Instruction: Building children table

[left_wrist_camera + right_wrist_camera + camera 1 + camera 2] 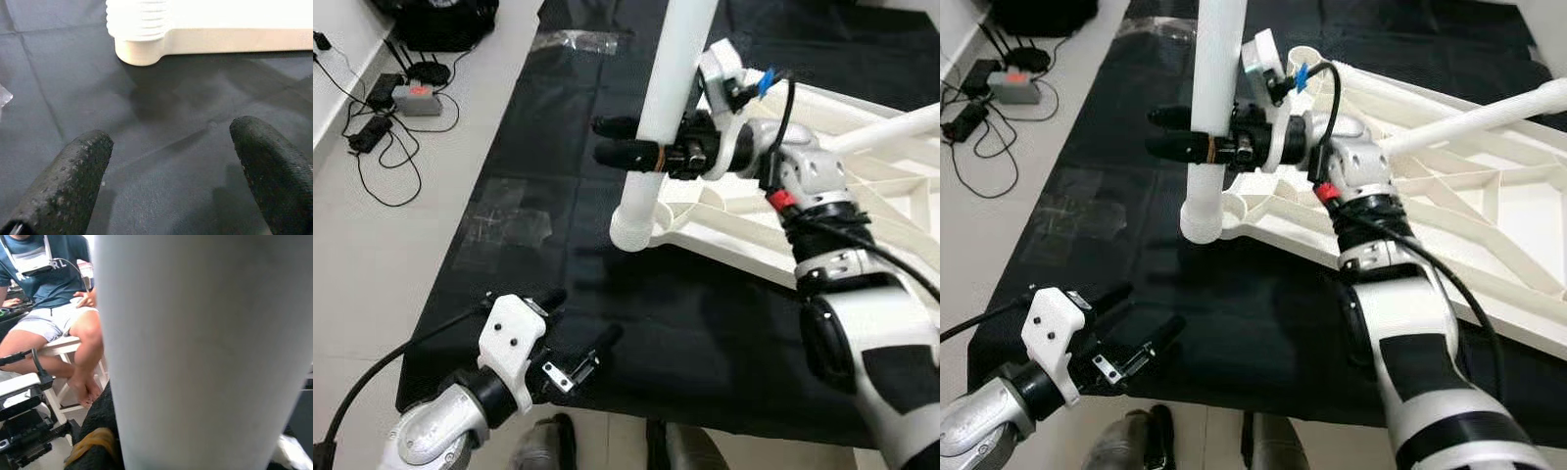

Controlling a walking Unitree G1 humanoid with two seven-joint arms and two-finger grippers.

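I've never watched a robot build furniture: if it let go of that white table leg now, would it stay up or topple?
Probably it would topple: the white table leg is held with its ridged end just off the corner socket of the upturned table top. It looks stiff, smooth plastic, so likely light but somewhat slippery. The right gripper clamps it; the left gripper hovers open.

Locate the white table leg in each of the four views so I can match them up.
Left eye view: table leg upper centre, held by the right hand.
Right eye view: upper left of centre.
Left wrist view: its threaded end just off the corner socket.
Right wrist view: close up.
Shared landmark: the corner socket.
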